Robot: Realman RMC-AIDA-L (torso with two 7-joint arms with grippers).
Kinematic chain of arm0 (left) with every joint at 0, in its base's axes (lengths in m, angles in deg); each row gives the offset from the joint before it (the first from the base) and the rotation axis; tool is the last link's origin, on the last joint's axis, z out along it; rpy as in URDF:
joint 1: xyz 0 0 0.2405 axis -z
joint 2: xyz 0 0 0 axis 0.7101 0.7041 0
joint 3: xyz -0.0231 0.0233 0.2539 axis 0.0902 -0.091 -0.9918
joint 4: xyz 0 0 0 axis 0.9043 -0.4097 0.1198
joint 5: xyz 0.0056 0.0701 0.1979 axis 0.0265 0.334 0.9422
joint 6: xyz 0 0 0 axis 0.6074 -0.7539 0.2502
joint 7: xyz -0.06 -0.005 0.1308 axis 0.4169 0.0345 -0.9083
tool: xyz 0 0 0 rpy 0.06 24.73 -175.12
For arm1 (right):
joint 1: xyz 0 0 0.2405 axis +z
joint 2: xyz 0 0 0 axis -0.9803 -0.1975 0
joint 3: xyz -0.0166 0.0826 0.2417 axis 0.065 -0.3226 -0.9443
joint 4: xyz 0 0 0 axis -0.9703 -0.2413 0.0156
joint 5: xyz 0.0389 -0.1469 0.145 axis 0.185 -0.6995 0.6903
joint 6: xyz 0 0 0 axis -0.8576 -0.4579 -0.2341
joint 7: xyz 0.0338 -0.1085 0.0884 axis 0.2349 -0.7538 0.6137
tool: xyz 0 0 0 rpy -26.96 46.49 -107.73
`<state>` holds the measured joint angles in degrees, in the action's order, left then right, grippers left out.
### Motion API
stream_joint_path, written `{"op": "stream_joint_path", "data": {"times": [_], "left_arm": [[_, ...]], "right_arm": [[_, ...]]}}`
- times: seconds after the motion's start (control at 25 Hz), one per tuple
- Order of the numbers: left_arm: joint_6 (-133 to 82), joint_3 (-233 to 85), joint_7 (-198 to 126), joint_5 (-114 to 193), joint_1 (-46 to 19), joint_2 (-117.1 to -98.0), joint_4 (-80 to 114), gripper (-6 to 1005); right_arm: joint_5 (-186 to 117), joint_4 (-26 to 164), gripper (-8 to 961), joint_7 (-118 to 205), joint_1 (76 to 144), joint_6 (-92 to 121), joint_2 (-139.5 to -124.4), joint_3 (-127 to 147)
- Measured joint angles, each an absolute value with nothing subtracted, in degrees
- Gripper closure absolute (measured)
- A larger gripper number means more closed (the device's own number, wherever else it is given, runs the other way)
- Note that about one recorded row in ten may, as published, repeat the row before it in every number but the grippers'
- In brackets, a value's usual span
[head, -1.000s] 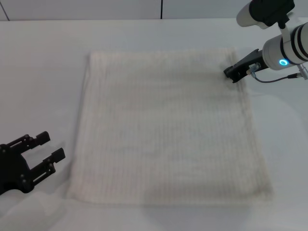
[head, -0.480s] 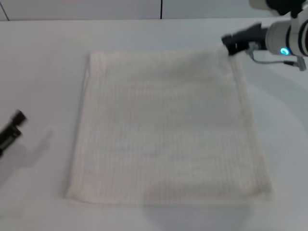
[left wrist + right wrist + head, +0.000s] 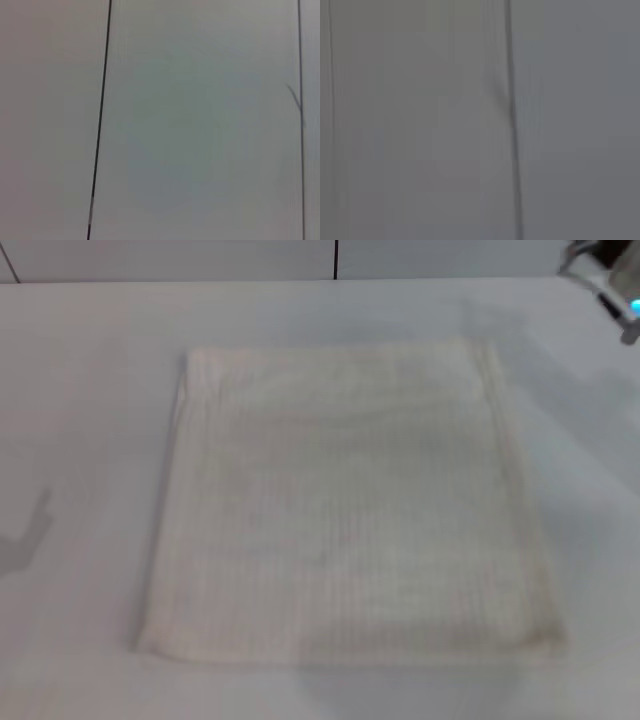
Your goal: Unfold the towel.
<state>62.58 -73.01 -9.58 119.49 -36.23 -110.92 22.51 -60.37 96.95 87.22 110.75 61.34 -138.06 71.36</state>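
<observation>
The towel (image 3: 345, 500) lies spread flat on the white table (image 3: 80, 390) in the head view, a large cream-white square with a faint ribbed weave and hemmed edges. Neither gripper touches it. Only a bit of my right arm (image 3: 612, 270) shows at the top right corner of the head view, well off the towel; its gripper is out of view. My left arm and gripper are out of view. Both wrist views show only pale wall panels with dark seams.
The back wall (image 3: 300, 258) with a dark vertical seam runs behind the table's far edge. A faint shadow (image 3: 25, 535) lies on the table at the left.
My right gripper has lifted off the towel's far right corner and gone up out of the picture. My left gripper has drawn back off the left edge. The towel has stayed flat.
</observation>
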Motion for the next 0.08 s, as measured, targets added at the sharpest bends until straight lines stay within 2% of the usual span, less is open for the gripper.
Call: {"op": "stream_joint_path", "data": {"times": [0.08], "left_arm": [[62.6, -72.3, -9.8, 119.5, -36.3, -110.95, 21.7, 208]], "right_arm": [[-46.9, 88.9, 955, 74.9, 111.6, 73.4, -138.11, 70.7]]}}
